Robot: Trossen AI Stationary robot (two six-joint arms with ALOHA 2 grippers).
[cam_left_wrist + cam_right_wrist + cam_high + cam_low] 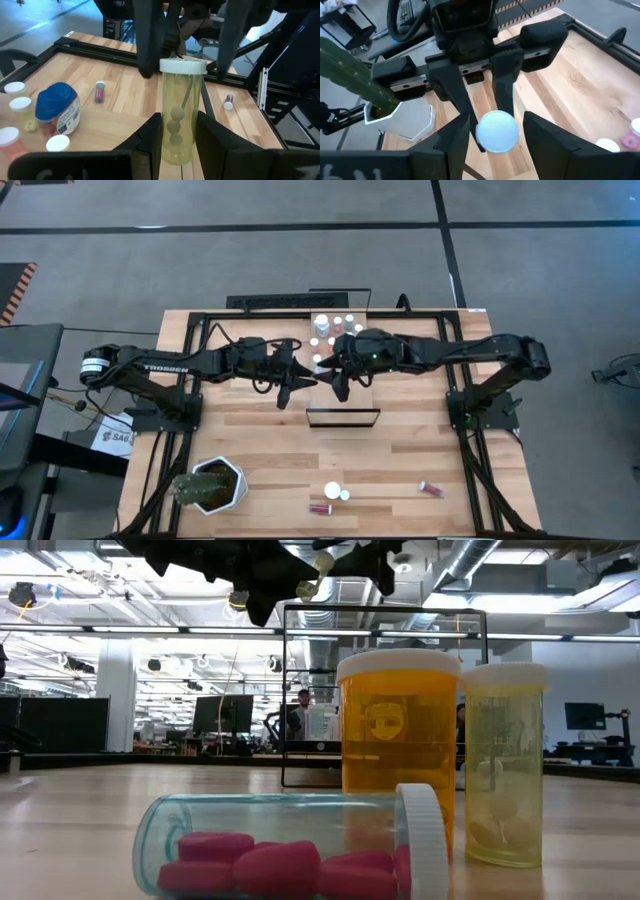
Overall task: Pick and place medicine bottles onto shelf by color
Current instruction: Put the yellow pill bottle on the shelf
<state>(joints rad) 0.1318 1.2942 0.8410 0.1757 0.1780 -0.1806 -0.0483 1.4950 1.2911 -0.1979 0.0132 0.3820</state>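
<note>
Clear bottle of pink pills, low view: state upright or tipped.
Tipped: the clear bottle of pink pills lies on its side on the wooden tabletop, white cap sideways.

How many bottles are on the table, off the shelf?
4. Three grouped at the table's edge: orange bottle, yellow bottle, pink-pill bottle on its side; a red bottle lies apart, rightward. Left claw holds a pale bottle. Others may be hidden.

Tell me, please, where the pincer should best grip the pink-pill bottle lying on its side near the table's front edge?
Grip the pink-pill bottle mid-barrel, coming straight down with the fingers across its width. It lies flat, its barrel is narrow and round, its white cap flares wider, and the upright orange bottle stands close beside it.
</note>
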